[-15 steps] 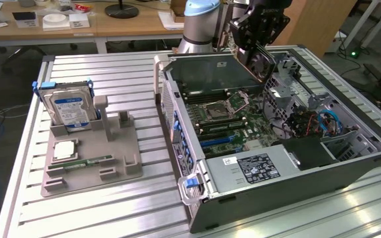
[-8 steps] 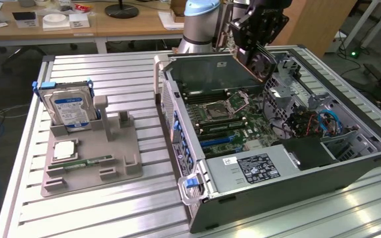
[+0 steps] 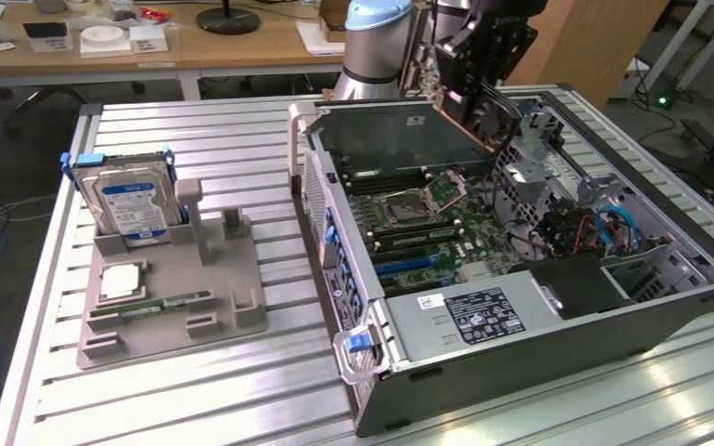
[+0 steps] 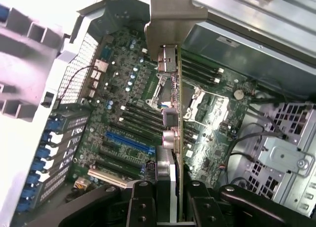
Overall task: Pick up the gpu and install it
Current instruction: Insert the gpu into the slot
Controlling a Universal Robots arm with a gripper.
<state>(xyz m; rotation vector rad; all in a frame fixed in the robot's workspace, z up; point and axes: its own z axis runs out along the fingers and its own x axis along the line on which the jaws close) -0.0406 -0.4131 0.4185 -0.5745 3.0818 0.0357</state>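
Holds the gpu (image 3: 394, 135) in the clenched jaws of the gripper (image 3: 483, 98) — upright on edge, above the open computer case (image 3: 519, 316), its lower edge over the motherboard (image 3: 419, 223). Points the silvery end bracket (image 4: 170, 19) toward the plain case wall on the exterior view's far side. Leaves 1 hard drive (image 3: 134, 209) and 1 memory stick (image 3: 165, 302) on the gray holder (image 3: 178, 269) on the tabletop (image 3: 208, 130), beside the case on the exterior view's left.
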